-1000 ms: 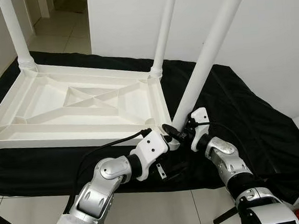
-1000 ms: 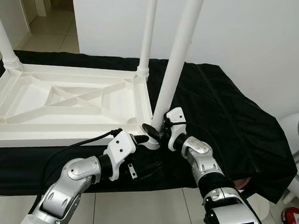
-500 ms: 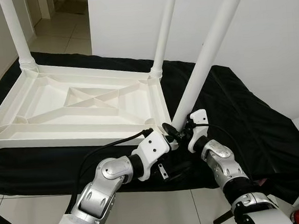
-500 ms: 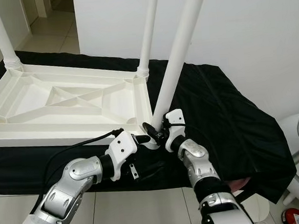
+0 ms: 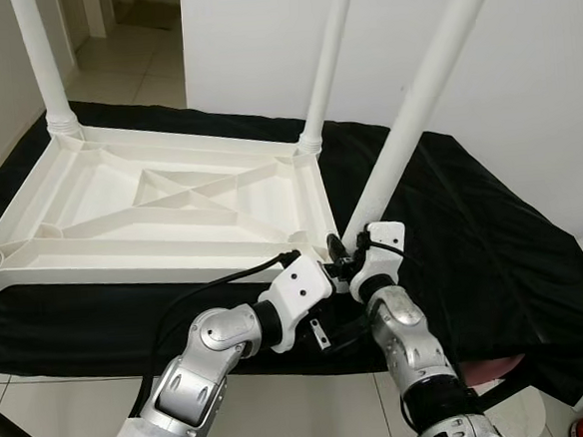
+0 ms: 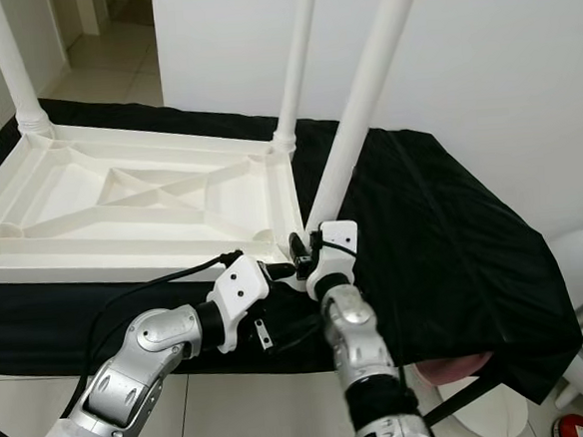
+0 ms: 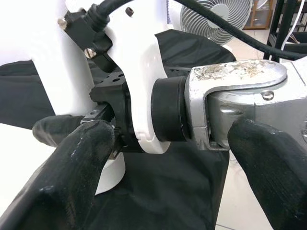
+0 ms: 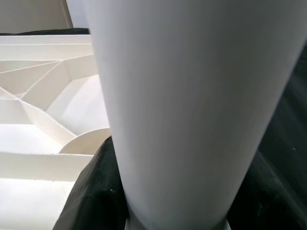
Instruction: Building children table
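Right pincer [image 5: 347, 266] clamped round base of the tilted white leg [image 5: 419, 103], black fingers [image 8: 91, 191] hugging it at the near corner socket. Left pincer [image 5: 328, 275] just beside, fingers [image 7: 72, 172] spread, nothing held, touching the right wrist. Upturned white tabletop [image 5: 161, 213] lies on the black-draped surface [image 5: 472, 226]; far legs [image 5: 326, 66] stand upright in their sockets. Step in hand, judged: seating the last leg. Next: bring leg upright, press or twist it fully into the socket, left steadying the frame.
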Controlling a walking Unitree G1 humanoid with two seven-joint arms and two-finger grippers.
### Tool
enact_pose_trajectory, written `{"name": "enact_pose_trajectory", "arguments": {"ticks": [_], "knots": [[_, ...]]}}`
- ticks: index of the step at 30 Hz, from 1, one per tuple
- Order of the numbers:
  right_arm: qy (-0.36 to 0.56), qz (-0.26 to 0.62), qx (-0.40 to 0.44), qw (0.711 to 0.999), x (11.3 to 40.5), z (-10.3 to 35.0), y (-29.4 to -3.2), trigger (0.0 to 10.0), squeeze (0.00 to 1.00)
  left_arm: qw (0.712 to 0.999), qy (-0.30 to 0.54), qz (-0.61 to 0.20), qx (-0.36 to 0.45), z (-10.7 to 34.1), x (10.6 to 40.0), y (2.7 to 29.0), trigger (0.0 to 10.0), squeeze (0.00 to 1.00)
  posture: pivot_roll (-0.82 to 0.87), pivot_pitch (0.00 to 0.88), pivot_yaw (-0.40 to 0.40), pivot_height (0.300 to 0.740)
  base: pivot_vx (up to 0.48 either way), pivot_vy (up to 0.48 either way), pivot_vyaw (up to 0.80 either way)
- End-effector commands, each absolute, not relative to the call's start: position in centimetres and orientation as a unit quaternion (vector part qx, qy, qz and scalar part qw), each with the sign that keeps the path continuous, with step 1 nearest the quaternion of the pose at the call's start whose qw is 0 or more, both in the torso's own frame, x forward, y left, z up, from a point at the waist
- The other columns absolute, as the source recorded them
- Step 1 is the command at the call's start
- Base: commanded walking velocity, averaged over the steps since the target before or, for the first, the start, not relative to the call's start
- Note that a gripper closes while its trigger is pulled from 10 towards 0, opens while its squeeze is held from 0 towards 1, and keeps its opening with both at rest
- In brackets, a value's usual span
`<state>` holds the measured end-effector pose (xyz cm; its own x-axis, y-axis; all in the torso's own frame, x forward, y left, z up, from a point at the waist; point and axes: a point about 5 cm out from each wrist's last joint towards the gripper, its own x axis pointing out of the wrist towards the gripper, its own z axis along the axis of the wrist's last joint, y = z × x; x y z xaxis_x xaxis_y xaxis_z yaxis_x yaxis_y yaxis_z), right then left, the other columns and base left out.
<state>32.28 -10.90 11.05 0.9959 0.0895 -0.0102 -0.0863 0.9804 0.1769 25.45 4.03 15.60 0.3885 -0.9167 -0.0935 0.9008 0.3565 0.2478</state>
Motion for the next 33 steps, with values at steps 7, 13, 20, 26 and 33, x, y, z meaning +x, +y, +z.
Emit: {"name": "enact_pose_trajectory", "arguments": {"ticks": [7, 13, 20, 26, 33], "knots": [[0.039, 0.024, 0.098, 0.994, 31.2, 9.9, -10.6, 10.0, 0.00, 0.833, -0.040, -0.536, 0.128, 15.8, 25.6, 3.7, 10.0, 0.00, 0.03, 0.000, -0.170, 0.740, 0.000, 0.000, 0.00], [0.036, 0.019, 0.092, 0.995, 31.2, 10.4, -10.9, 10.0, 0.03, 0.833, -0.040, -0.536, 0.127, 15.9, 25.7, 3.6, 10.0, 0.00, 0.03, 0.000, -0.174, 0.740, 0.000, 0.000, 0.00], [0.033, 0.035, 0.089, 0.995, 30.9, 10.8, -11.1, 10.0, 1.00, 0.836, -0.042, -0.533, 0.126, 15.9, 25.7, 3.7, 10.0, 0.00, 0.03, 0.000, -0.178, 0.740, 0.000, 0.000, 0.00], [0.032, 0.067, 0.076, 0.994, 30.8, 11.0, -12.3, 10.0, 1.00, 0.837, -0.045, -0.531, 0.125, 16.1, 25.7, 3.8, 10.0, 0.00, 0.03, 0.000, -0.178, 0.740, 0.000, 0.000, 0.00], [0.028, 0.142, 0.042, 0.989, 30.6, 11.5, -14.1, 10.0, 0.00, 0.837, -0.046, -0.530, 0.127, 16.1, 25.7, 4.0, 10.0, 0.00, 0.03, 0.000, -0.180, 0.740, 0.000, 0.000, 0.00]]}}
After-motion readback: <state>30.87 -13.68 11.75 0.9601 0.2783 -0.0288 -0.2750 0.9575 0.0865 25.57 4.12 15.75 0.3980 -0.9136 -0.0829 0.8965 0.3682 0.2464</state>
